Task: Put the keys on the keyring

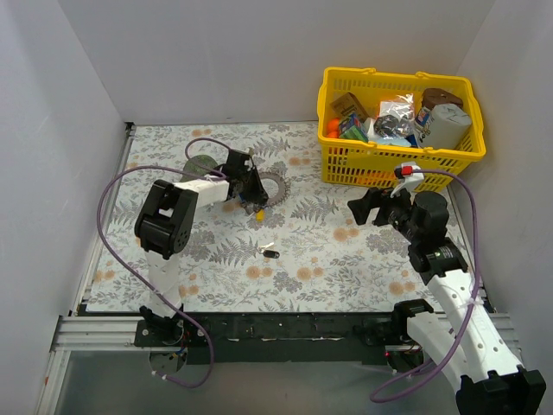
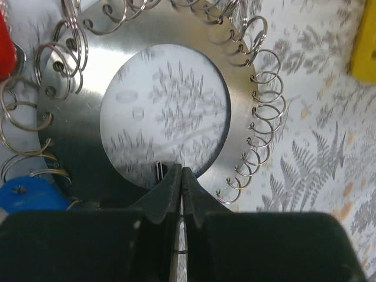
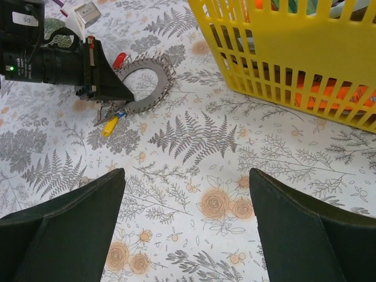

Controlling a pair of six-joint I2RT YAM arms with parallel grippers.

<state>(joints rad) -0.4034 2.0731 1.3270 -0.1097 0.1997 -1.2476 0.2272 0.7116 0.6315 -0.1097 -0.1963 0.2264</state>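
- Two grippers: left gripper (image 2: 180, 174) has its fingers pressed together, tips at the inner rim of the keyring (image 2: 76, 135); whether anything thin is caught between them cannot be told
- right gripper (image 3: 187, 176) spread wide, holding nothing, above the floral table (image 3: 194, 141); well apart from the ring
- keyring flat on the table, left of the yellow basket (image 1: 397, 157); wire loops (image 2: 267, 117) line its outer edge
- keys: red key (image 2: 4, 47) and blue key (image 2: 29, 195) beside the band; yellow key (image 3: 110, 126) just beside the ring; black key (image 1: 270, 253) apart, nearer the arm bases
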